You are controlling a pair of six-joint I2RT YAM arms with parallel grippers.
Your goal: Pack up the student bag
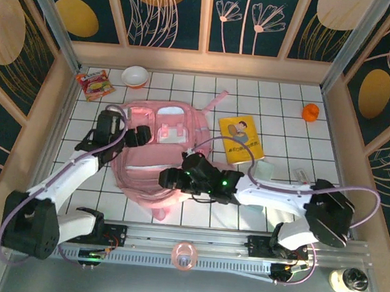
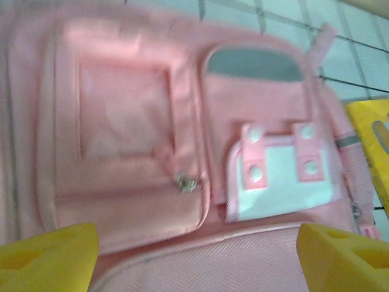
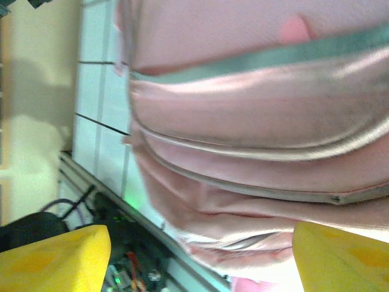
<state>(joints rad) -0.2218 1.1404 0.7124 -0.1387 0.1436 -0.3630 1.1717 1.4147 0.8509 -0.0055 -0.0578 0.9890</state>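
1. The left jaws stand wide apart, with their yellow fingertips at the bottom corners of the left wrist view. There is nothing between them, and the pink fabric lies beyond.
2. The right jaws are also spread and grip nothing. Their yellow fingertips frame the folds of the bag's edge.
3. The student bag lies flat on the white-tiled bench, left of centre, with its front pockets facing up.
4. In the top view, the left jaws hang over the bag's left side by the front pockets. The right jaws sit at its near edge, pointing left.
5. The left wrist view shows a square zipped pocket with a metal zip pull. Beside it is a white flap pocket crossed by two pink tabs.
6. A yellow book lies just beside the bag's right side.
7. Near the back wall, a bowl and a snack packet sit beyond the bag's top left.
8. A small orange thing lies well apart at the far right.
9. A pink ring rests on the rail between the arm bases.
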